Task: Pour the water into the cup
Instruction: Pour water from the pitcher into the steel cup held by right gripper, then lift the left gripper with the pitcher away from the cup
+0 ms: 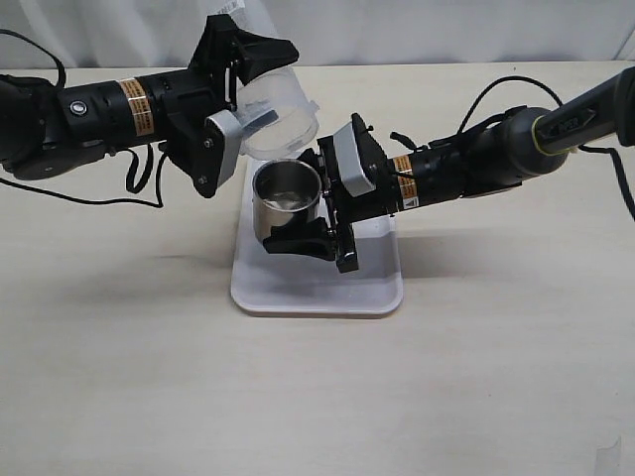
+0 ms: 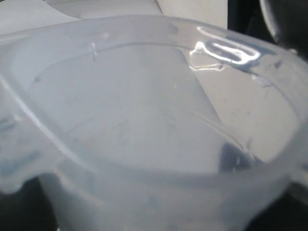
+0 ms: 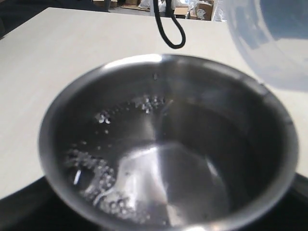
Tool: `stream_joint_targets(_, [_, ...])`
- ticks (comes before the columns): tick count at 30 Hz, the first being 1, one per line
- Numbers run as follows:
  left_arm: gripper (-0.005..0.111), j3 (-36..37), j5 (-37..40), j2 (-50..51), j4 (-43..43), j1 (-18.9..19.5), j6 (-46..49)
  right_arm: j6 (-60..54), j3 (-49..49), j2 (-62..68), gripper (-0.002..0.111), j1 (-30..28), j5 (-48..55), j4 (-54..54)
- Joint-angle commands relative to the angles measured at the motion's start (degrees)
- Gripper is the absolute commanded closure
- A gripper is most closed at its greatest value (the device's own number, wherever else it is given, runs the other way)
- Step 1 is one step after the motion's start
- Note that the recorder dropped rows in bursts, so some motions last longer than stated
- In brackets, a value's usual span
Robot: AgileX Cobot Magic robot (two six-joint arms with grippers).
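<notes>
The left gripper [image 1: 241, 99] was closed on the translucent plastic container [image 1: 280, 117], with a finger pressed to each side of its wall. It held the container off the surface, tipped so that the mouth faced down toward the right gripper. The right gripper [image 1: 316, 201] clasped the cup [image 1: 275, 220] between its fingers. The cup was held upright above a white tray [image 1: 317, 293], just below the container's lip. Inside the cup lay a little water [image 3: 108, 190], with bubbles along one side of the bottom. The tray rested on the pale surface [image 1: 149, 377] beneath both grippers.
</notes>
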Motion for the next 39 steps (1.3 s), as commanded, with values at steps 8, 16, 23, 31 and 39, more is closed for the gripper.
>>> stream_joint_targets(8, [0.107, -0.61, -1.29, -0.50, 0.21, -0.16, 0.48, 0.09, -0.36, -0.44, 0.104, -0.15, -1.54, 0.70])
stream_joint_targets(16, [0.107, -0.61, -1.34, -0.50, 0.08, -0.16, -0.14, 0.09, -0.36, -0.44, 0.104, -0.15, -1.54, 0.70])
stream_joint_targets(23, [0.107, -0.61, -1.50, -0.50, 0.30, -0.16, -2.95, 0.09, -0.36, -0.44, 0.104, -0.15, -1.54, 0.70])
stream_joint_targets(31, [0.107, -0.61, -1.50, -0.50, 0.30, -0.16, -7.47, 0.09, -0.36, -0.44, 0.104, -0.15, -1.54, 0.70])
stream_joint_targets(39, [0.107, -0.61, -1.50, -0.50, 0.08, -0.16, -10.56, 0.18, -0.36, -0.44, 0.104, -0.15, -1.54, 0.70])
